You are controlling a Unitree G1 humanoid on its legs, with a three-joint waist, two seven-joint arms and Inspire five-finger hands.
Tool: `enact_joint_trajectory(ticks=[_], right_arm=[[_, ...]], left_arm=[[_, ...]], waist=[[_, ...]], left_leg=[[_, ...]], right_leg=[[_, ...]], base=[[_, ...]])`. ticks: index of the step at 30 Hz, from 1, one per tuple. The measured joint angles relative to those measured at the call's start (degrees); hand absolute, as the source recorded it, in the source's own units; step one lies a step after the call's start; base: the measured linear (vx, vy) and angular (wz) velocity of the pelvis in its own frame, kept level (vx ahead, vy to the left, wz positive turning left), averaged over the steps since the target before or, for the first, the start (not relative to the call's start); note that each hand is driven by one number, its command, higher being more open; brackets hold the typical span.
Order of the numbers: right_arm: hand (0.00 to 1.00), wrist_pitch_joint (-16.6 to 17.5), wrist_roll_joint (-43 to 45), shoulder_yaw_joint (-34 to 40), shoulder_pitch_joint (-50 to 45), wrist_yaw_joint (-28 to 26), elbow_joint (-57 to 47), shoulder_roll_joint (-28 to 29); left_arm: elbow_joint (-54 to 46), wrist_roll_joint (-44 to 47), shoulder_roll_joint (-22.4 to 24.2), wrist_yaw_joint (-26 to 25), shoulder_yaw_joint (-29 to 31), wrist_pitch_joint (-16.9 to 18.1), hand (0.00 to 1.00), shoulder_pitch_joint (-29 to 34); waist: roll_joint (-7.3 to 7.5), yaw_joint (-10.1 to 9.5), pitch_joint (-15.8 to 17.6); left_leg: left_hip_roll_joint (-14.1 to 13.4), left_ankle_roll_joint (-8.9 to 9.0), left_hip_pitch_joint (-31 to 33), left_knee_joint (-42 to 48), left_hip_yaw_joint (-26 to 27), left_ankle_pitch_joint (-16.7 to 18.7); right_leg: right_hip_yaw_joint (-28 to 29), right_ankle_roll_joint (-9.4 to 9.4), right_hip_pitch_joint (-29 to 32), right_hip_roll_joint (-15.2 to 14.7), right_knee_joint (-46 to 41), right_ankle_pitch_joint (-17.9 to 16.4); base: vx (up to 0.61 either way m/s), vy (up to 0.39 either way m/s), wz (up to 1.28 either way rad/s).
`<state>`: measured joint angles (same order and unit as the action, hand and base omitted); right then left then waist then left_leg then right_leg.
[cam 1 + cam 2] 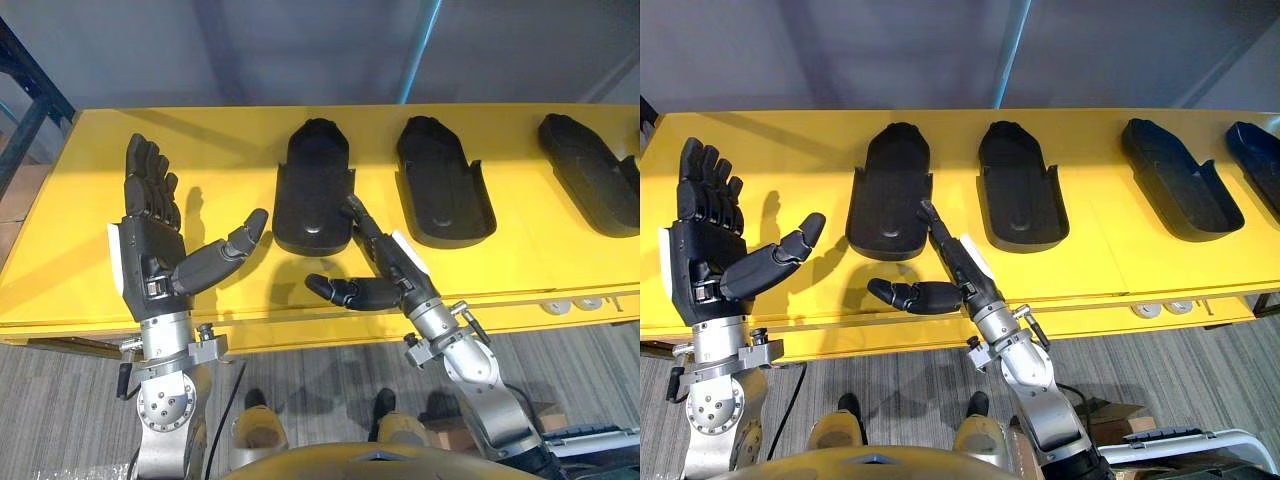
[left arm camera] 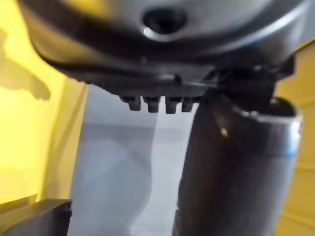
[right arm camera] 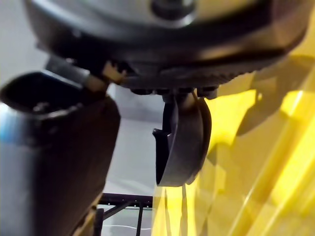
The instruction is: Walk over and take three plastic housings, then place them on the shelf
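Several black plastic housings lie in a row on the yellow table (image 1: 100,300): the first housing (image 1: 313,185), a second housing (image 1: 442,180), a third housing (image 1: 590,170), and one more housing (image 1: 1255,150) at the far right. My right hand (image 1: 385,265) is open over the table's front edge. Its straight fingers (image 1: 356,212) reach the near right edge of the first housing, and its thumb points left. That housing (image 3: 179,142) shows edge-on in the right wrist view. My left hand (image 1: 150,240) is open and upright over the table's left part, apart from the first housing, holding nothing.
The table's front edge runs just before both wrists, with white sockets (image 1: 570,303) set into it at the right. A dark blue rack (image 1: 25,110) stands at the far left. A light pole (image 1: 420,50) rises behind the table. Grey floor lies below.
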<state>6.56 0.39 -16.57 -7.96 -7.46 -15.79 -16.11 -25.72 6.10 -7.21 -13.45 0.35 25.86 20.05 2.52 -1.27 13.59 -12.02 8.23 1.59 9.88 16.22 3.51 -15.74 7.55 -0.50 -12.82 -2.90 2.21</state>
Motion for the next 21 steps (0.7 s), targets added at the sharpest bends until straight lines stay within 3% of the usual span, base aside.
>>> enact_joint_trajectory(ticks=[4,11,17,21], right_arm=[[1.0,0.01,-0.12,-0.05,0.0,0.64,0.29,0.0],[1.0,0.89,-2.45,-0.69,0.0,6.55,0.59,0.03],[1.0,6.92,-2.16,3.32,-0.03,9.82,-0.16,0.41],[1.0,8.06,1.48,6.37,-0.32,8.39,-3.31,0.8]], left_arm=[[0.0,0.0,-0.03,0.19,0.0,0.0,1.0,-0.02],[0.0,0.0,-0.04,1.32,-0.01,0.0,1.0,0.0],[-0.01,0.01,-0.04,2.73,-0.02,0.0,1.0,0.0],[-0.33,0.02,-0.04,3.38,-0.02,0.0,1.0,0.02]], waist=[[0.0,0.0,0.02],[0.0,-0.09,0.01],[-0.02,0.03,-0.02],[-0.08,0.35,-0.21]], left_leg=[[0.0,0.0,-0.01,0.0,-0.21,0.0],[0.0,0.0,-0.08,0.0,-0.32,0.01],[0.0,0.06,-0.75,-0.12,0.37,0.05],[0.0,0.05,-1.73,-0.2,1.31,0.28]], right_leg=[[-0.29,-0.02,-0.19,0.0,0.0,-0.02],[-0.45,-0.06,-0.38,0.0,0.0,-0.06],[0.27,0.02,-0.41,0.01,0.0,0.02],[0.99,0.12,-0.61,0.01,0.0,0.1]], base=[[0.0,0.002,0.03],[0.0,0.0,0.0],[0.0,0.0,-0.05],[-0.01,0.004,-0.13]])
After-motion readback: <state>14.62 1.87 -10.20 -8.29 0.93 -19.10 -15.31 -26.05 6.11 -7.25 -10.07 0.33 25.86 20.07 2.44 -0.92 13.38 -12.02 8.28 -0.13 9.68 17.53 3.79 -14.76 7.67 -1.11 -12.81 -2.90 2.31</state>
